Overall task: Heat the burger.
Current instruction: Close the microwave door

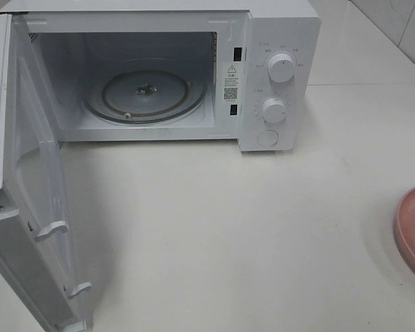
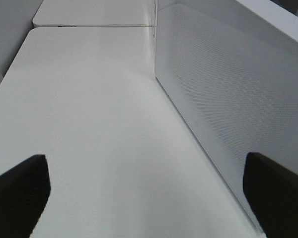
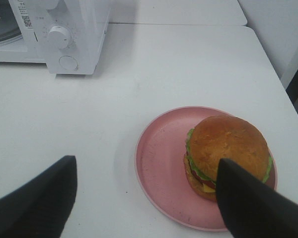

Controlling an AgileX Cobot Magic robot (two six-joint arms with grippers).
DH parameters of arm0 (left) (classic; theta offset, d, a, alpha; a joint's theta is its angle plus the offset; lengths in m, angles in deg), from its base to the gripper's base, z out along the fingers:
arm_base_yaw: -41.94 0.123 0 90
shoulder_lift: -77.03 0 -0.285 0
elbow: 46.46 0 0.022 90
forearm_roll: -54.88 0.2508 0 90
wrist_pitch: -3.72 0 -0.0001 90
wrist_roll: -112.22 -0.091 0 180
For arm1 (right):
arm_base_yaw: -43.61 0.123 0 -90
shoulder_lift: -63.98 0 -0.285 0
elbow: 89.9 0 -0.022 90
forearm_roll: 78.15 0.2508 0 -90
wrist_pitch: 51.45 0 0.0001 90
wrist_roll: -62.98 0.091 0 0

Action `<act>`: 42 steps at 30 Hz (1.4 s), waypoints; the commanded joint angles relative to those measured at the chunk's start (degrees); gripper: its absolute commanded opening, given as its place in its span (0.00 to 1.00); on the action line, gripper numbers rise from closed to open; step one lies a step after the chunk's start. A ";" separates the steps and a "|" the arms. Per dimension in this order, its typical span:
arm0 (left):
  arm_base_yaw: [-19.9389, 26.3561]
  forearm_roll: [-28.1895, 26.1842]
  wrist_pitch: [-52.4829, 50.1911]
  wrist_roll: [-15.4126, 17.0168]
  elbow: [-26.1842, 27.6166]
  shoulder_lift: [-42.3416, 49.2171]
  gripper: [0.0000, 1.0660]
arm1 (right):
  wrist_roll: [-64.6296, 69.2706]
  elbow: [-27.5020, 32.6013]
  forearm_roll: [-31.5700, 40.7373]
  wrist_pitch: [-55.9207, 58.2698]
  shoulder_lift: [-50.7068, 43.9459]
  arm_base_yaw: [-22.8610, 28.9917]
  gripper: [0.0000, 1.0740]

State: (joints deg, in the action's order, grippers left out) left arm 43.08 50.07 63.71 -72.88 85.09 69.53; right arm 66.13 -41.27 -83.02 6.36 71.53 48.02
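Burger (image 3: 228, 151): on the pink plate (image 3: 159, 163), toward the side of the plate farther from the microwave (image 1: 166, 76); seen only by the right wrist camera.
Burger attitude: upright, bun dome up, lettuce frill and red filling showing along the edge. Round; no long axis to be made out.
Burger, hidden part: one lower edge is covered by a dark finger (image 3: 253, 203) of the right claw.
Plate: on the white surface (image 1: 228, 228), well apart from the microwave; in the high view only its rim shows, cut by the right edge (image 1: 413, 228), and the burger is out of that frame.
Microwave: door (image 1: 28, 207) swung wide open to the left; glass turntable (image 1: 145, 93) bare inside; two dials and a round button on the panel (image 1: 277, 83).
Right claw (image 3: 149, 203): released, fingers spread wide, above the plate, nothing between them; contact with the burger cannot be told.
Left claw (image 2: 149, 198): released, fingers wide apart, over bare surface beside the mesh face of the door (image 2: 228, 99); holds nothing.
Arms: neither appears in the high view.
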 commanded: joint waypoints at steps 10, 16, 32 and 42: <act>0.23 -0.69 -1.95 0.23 1.20 0.86 0.95 | -0.46 0.11 0.34 -0.46 -1.43 -0.40 0.71; 0.23 2.23 -4.47 0.23 3.38 -3.27 0.82 | -0.46 0.11 0.34 -0.46 -1.43 -0.40 0.71; 0.23 5.27 -15.81 0.23 3.04 -19.19 0.00 | -0.46 0.11 0.34 -0.46 -1.43 -0.40 0.71; 0.23 8.48 -32.03 0.23 -4.76 -24.47 0.00 | -0.46 0.11 0.34 -0.46 -1.43 -0.40 0.71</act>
State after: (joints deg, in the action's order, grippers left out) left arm 43.08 58.32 35.24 -72.88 81.99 45.58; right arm 66.13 -41.27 -83.02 6.36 71.53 48.02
